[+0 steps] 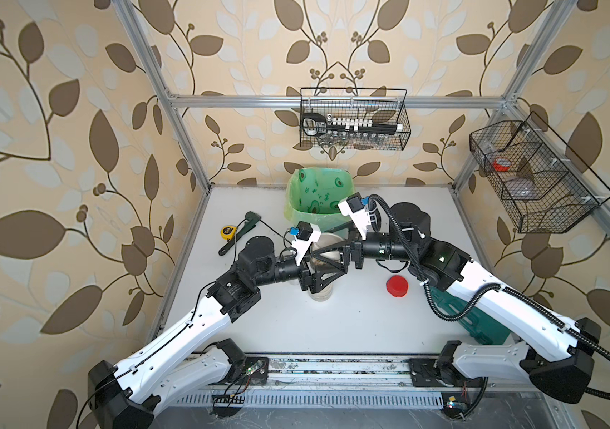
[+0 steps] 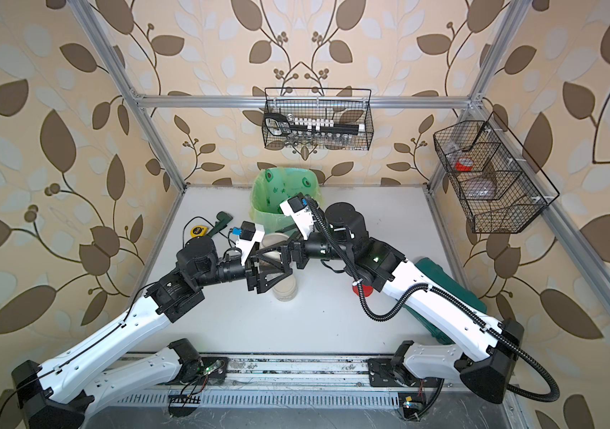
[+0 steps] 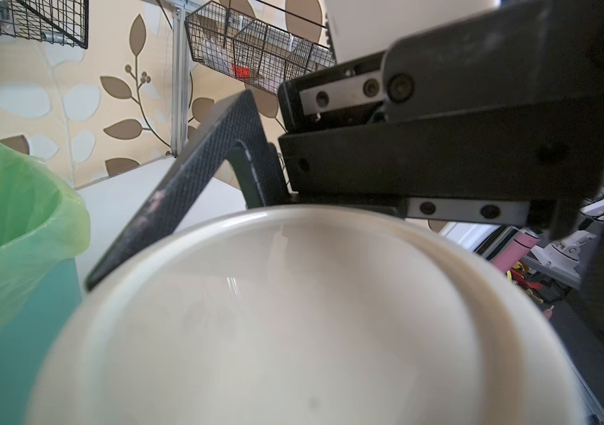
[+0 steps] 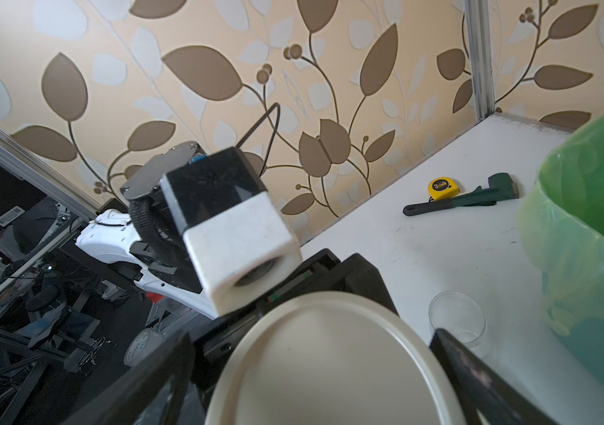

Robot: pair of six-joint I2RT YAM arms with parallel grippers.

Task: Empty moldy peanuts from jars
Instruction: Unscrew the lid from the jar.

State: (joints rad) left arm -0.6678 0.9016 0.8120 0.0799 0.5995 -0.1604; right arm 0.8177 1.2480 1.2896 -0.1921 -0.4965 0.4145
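Peanuts (image 1: 320,295) show as a pale tan layer in the bottom of a clear glass jar (image 2: 284,284) close to the middle of the table (image 1: 333,327), where the two arms meet. The jar hangs well above the table. A beige lid (image 4: 330,382) sits on top of it.

The left gripper (image 1: 333,273) comes in from 9 o'clock and is clamped round the glass body below the lid. The right gripper (image 4: 311,353) comes in from 3 o'clock at lid height. It is spread wide and grips nothing, with its fingers on either side of the lid. One finger (image 3: 183,206) lies against the rim, and the right wrist view shows a gap beside the other.

A green-lined bin (image 1: 305,211) stands at 12 o'clock from the jar, against the back edge of the table. Under the left gripper stands a second jar (image 4: 457,318), clear and with no lid. A red lid (image 1: 397,286) lies flat on the table at 3 o'clock from the held jar. A yellow tape measure (image 1: 227,232) and a dark green wrench (image 1: 238,234) lie side by side at 10 o'clock. A dark green case (image 1: 482,327) lies at 4 o'clock, partly under the right arm.
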